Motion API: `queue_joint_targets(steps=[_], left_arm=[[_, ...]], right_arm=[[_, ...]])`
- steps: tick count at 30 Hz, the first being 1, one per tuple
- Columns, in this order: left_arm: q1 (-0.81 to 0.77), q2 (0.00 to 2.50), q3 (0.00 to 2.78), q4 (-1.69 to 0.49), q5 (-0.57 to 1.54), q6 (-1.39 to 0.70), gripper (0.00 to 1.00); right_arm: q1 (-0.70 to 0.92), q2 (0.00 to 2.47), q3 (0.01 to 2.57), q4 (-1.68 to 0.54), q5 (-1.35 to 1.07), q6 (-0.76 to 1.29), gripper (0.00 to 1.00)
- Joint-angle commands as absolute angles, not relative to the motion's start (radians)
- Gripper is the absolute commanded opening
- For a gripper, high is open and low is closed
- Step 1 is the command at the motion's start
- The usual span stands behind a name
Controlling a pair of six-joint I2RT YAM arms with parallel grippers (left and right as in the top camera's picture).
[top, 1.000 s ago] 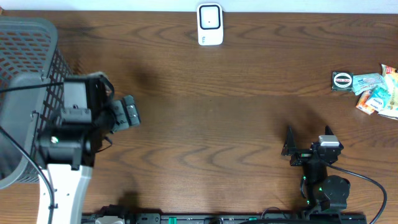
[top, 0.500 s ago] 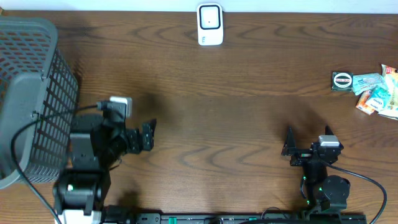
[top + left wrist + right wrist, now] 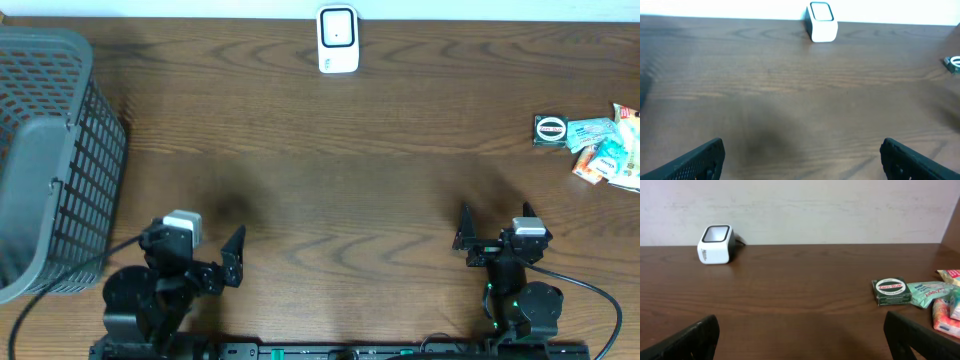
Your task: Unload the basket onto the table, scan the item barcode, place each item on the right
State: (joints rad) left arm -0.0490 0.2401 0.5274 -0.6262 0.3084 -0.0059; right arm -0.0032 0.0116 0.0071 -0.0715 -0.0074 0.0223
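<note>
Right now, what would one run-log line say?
left gripper: open, empty | right gripper: open, empty | scanner: untouched, far edge | items: unpicked, right edge

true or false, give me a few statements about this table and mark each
1. The white box-shaped barcode scanner stands at the dark wooden table's far edge. True.
2. The grey plastic mesh basket sits on the robot's right. False: the basket sits left.
3. The right arm's fingers grip the small green tin. False: they are open and empty; the tin lies beside colourful packets.
4. The left arm's fingers are open, holding nothing. True.
</note>
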Motion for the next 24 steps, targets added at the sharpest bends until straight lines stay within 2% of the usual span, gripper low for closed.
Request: queue_joint_targets(steps=[1,9,24], left_arm=[[-0.045,0.2,0.498,-0.627,0.295,-0.043,0.98],[-0.044,0.168,0.414,-0.566,0.287,-0.089,0.97],[-0.044,0.011,0.145,-0.12,0.248,-0.161,0.97]], right_arm=[[0.004,0.005,0.005,-0.077,-0.006,0.029,0.99],[0.004,0.005,0.005,-0.078,-0.006,0.029,0.99],[0.004,0.005,0.005,-0.077,-0.006,0.029,0.99]])
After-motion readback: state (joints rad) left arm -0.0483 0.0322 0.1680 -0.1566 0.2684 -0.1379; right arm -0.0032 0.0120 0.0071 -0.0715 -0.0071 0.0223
